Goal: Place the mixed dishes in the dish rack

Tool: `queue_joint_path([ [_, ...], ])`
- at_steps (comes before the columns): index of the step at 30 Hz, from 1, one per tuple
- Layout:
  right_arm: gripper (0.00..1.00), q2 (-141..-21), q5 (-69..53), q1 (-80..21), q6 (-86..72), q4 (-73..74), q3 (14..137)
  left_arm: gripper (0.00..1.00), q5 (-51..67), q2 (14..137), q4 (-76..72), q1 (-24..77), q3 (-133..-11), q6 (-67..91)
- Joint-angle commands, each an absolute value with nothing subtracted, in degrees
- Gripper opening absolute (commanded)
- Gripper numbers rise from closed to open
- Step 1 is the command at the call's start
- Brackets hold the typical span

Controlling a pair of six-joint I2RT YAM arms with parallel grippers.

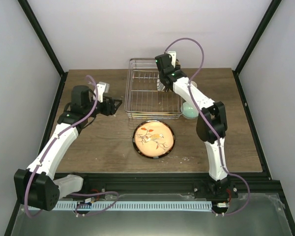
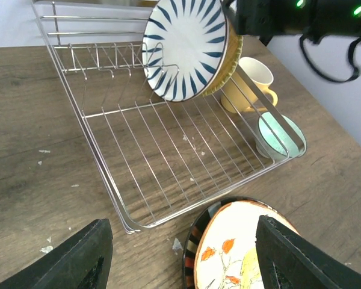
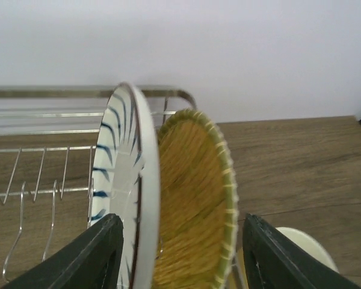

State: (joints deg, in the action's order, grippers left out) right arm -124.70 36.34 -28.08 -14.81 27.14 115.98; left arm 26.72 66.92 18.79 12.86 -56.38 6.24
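"Right gripper point(image 3: 182, 220), jaws spread apart, straddles what?"
"Round white dark-striped plate point(image 3: 117, 171) and round woven yellow plate point(image 3: 192, 192), upright in rectangular silver wire rack point(image 1: 145, 101); it should rise straight, clearing both rims."

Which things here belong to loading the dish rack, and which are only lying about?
Belong to the job: dish rack, striped plate, woven plate, yellow mug, green bowl, flowered plate.
Only lying about: white crumbs on the table.
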Motion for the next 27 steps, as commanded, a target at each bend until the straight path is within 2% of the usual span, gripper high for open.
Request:
queue_joint_path([
  [1, 0.57, -115.7, 39.2, -29.3, -11.8, 28.8, 116.4, 0.67, 28.8, 67.8, 22.0, 13.3, -56.3, 3.7],
  [4, 0.61, -107.6, 30.1, -29.9, -9.2, 26.9, 110.4, 0.67, 28.6, 69.0, 26.9, 13.4, -56.5, 1.9],
  [7, 0.63, -95.0, 15.9, -28.8, -10.4, 23.1, 97.8, 0.67, 26.1, 69.3, 32.3, 14.2, -56.6, 0.2],
  [10, 0.61, -83.3, 6.1, -27.2, -13.5, 22.5, 85.6, 0.67, 26.2, 69.6, 34.6, 15.7, -55.9, -0.1],
  [12, 0.58, -79.0, 3.5, -27.1, -14.2, 26.8, 81.9, 0.67, 28.8, 71.2, 35.6, 17.0, -56.2, 0.5],
  [16, 0.48, -75.6, 0.0, -27.2, -16.1, 37.1, 76.3, 0.66, 31.2, 76.5, 40.3, 20.2, -58.5, -0.3],
  [19, 0.43, -73.7, -4.3, -27.2, -17.6, 39.6, 69.4, 0.66, 29.1, 79.3, 41.8, 23.2, -59.6, -0.2],
  [27, 0.47, -69.5, -11.0, -27.4, -21.2, 42.7, 56.4, 0.61, 29.3, 88.4, 48.8, 25.6, -66.2, 0.5],
])
